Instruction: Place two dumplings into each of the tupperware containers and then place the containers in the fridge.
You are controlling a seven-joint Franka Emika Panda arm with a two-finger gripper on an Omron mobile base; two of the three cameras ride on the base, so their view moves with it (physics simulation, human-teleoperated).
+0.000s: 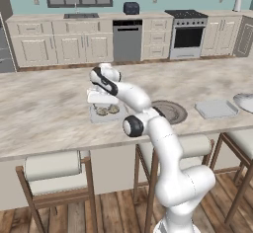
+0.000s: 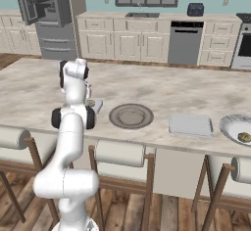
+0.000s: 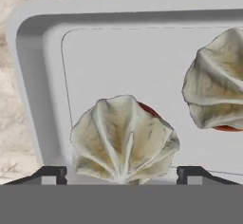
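Observation:
In the hand view a pale grey tupperware container (image 3: 42, 52) lies right below the hand, with two tan crimped dumplings in it. One dumpling (image 3: 124, 140) sits between the fingertips of my gripper (image 3: 121, 174), whose jaws stand wide open on either side of it. The other dumpling (image 3: 216, 83) lies to the right. From the left base view the gripper (image 1: 101, 100) hovers low over this container (image 1: 105, 112) on the island counter. A second container (image 1: 216, 108) (image 2: 190, 126) lies further right. The fridge (image 2: 49, 17) stands at the back left, its door open.
A round brownish-grey plate (image 1: 170, 111) (image 2: 131, 116) lies between the two containers. A white bowl (image 2: 238, 127) at the counter's right end holds one more dumpling (image 2: 244, 137). Stools (image 1: 53, 170) line the near edge of the counter.

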